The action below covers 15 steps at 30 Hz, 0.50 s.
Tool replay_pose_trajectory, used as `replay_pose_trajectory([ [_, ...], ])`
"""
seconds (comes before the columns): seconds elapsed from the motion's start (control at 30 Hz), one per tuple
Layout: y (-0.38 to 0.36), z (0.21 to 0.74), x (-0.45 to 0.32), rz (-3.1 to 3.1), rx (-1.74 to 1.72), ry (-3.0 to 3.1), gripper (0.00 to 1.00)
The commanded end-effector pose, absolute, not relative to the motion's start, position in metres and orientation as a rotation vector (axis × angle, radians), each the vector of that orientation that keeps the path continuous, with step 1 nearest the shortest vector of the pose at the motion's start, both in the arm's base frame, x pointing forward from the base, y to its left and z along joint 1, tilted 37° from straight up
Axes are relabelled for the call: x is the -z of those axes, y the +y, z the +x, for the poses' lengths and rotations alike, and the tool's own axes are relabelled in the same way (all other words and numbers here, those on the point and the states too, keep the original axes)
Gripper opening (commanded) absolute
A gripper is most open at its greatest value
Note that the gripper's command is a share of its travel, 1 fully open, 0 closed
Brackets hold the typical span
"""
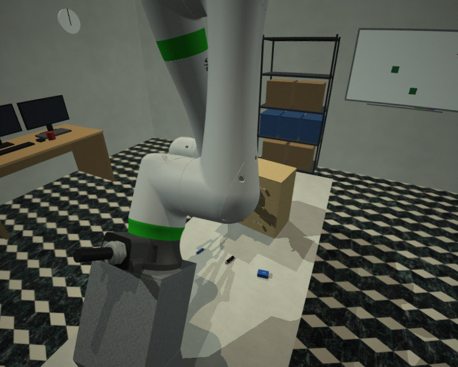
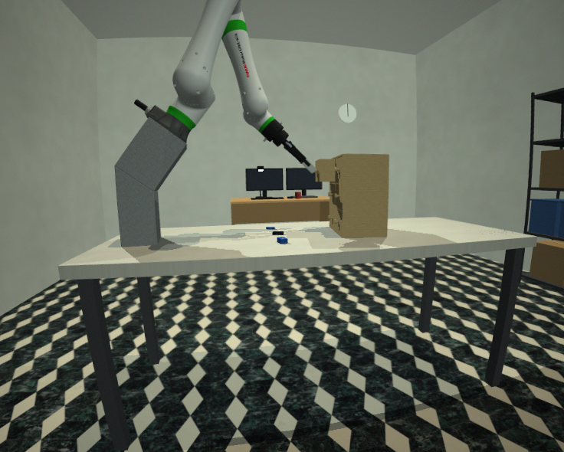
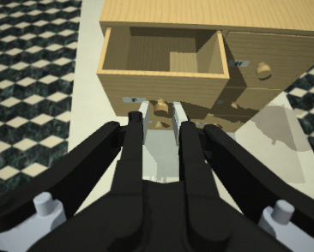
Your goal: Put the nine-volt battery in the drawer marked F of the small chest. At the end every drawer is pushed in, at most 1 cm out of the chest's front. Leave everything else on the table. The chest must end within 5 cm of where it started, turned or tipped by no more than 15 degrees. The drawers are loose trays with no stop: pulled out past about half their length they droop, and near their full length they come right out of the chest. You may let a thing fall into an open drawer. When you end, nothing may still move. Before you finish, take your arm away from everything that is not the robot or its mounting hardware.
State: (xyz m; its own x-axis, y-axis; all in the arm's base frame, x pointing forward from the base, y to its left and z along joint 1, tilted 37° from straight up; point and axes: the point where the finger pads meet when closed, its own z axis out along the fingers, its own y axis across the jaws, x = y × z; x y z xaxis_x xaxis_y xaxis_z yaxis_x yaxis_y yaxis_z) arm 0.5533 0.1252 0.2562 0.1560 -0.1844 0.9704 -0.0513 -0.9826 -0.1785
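The small chest (image 1: 287, 198) (image 2: 365, 198) (image 3: 206, 13) stands upright. Its top left drawer (image 2: 326, 165) (image 3: 180, 87) is pulled partly out; the visible inside looks empty. Its label (image 3: 134, 99) seems to read F. My gripper (image 2: 312, 168) (image 3: 160, 111) is slightly open, its fingertips on either side of this drawer's round knob (image 3: 161, 109), with gaps on both sides. A blue block (image 1: 262, 273) (image 2: 282, 240), a dark piece with a light end (image 1: 229, 259) (image 2: 278, 233) and a small blue piece (image 1: 200, 250) (image 2: 270, 228) lie on the table. I cannot tell surely which is the nine-volt battery.
The drawer marked H (image 3: 279, 56), beside the open one, is in, with its own knob (image 3: 263, 70). More drawers are below. The arm hides part of the chest in the top view. The table (image 1: 244, 313) (image 2: 198, 263) carries the chest and arm pedestal (image 1: 114, 313) (image 2: 139, 202).
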Motion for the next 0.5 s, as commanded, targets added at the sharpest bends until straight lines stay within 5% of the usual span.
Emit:
replay_pose_trajectory([
  [0.0, 0.127, 0.544, -0.249, -2.308, 1.962, 0.236, 0.20],
  [0.47, 0.132, 0.515, -0.229, -2.308, 1.962, 0.236, 0.20],
])
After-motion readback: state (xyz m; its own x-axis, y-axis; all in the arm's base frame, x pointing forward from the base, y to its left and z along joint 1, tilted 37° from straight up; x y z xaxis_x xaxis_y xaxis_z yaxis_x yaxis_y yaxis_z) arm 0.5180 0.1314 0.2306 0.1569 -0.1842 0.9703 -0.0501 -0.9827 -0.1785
